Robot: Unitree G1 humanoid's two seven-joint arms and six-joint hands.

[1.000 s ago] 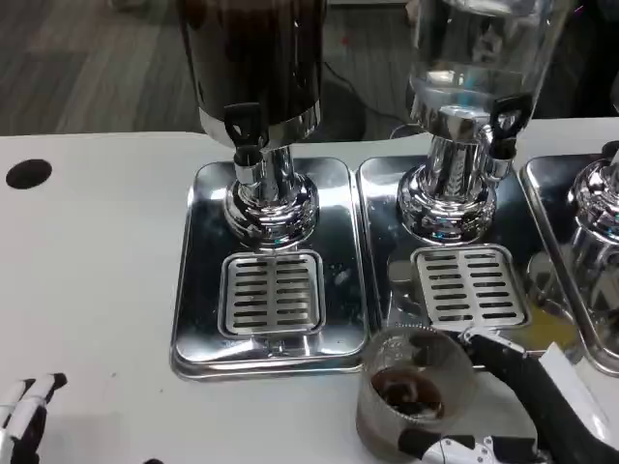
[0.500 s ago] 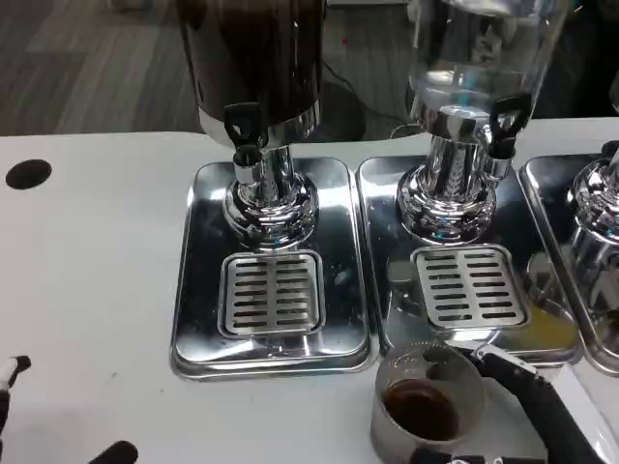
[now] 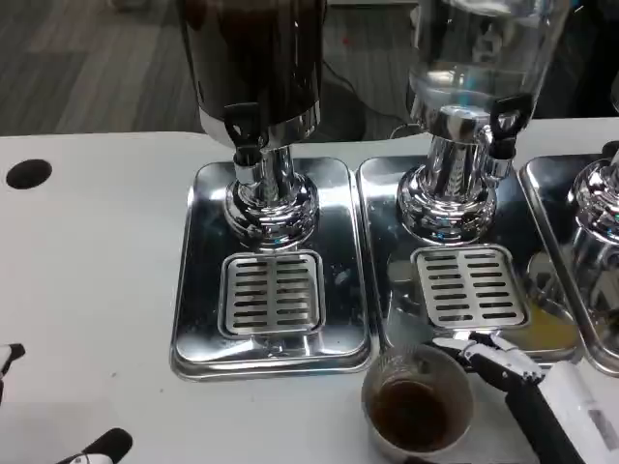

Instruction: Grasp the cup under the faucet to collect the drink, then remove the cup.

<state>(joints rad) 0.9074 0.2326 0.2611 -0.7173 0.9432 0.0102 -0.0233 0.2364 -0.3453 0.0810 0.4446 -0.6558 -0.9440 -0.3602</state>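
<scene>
**Cup of dark drink off the tray, right hand at its rim**

At the far left edge of the white table (image 3: 87, 290) only fingertips of the left hand (image 3: 58, 425) poke into sight, black-and-white tips at the bottom corner; whether they are spread or curled I cannot tell. A black round hole (image 3: 28, 173) sits in the tabletop further back on that side.

Moving right, the dark dispenser (image 3: 253, 68) stands on its chrome tray (image 3: 198, 290), black-handled faucet (image 3: 244, 130) pointing down over the slotted grate (image 3: 272, 293). Next to it is the clear dispenser (image 3: 479, 58) with its own faucet (image 3: 503, 121), on a second tray (image 3: 382, 251) with a second grate (image 3: 470, 286).

The cup (image 3: 418, 401), clear plastic with brown liquid in the bottom, is held tilted by the right hand just in front of the seam between the two trays, away from either faucet. The right hand (image 3: 517, 382) reaches in from the lower right with fingers (image 3: 474, 350) lying along the cup's far rim, holding it.

No writing, brand or label is legible anywhere. A third chrome base (image 3: 595, 213) shows at the right edge.
</scene>
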